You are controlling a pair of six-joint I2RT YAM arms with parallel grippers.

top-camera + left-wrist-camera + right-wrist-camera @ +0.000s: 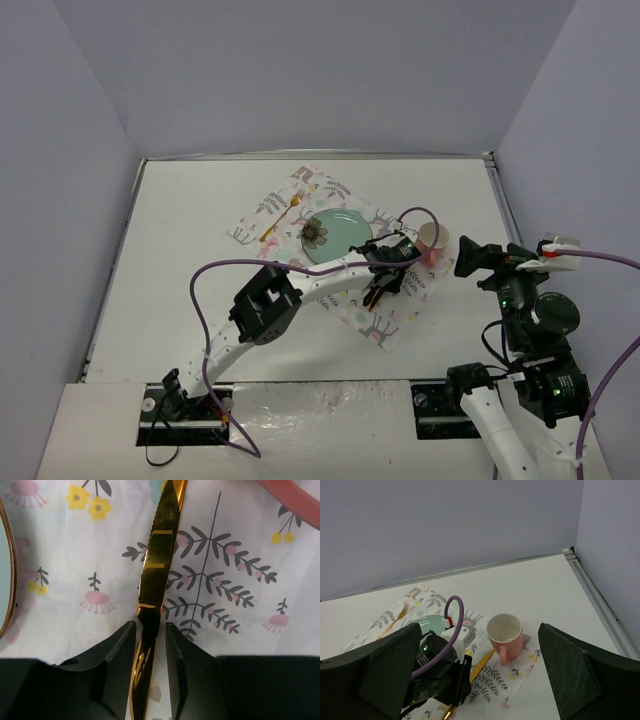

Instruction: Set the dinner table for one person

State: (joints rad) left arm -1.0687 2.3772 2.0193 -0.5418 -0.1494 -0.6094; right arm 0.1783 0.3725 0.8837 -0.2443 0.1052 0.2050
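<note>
A gold knife (155,570) lies on the floral placemat (235,560), right of the teal plate (340,232), its tip toward the pink mug (505,632). My left gripper (150,625) is low over the mat and straddles the knife's handle. Its jaws are slightly apart, with a thin gap on the right side. In the top view it (383,288) sits at the plate's near right. A gold fork (283,218) lies left of the plate. My right gripper (479,630) is wide open and empty, held in the air right of the mug. The placemat lies on the white dinner table (190,230).
A small dark flower-like thing (316,234) sits on the plate's left part. The left arm's purple cable (415,215) loops above the wrist near the mug. Grey walls close in the table on three sides.
</note>
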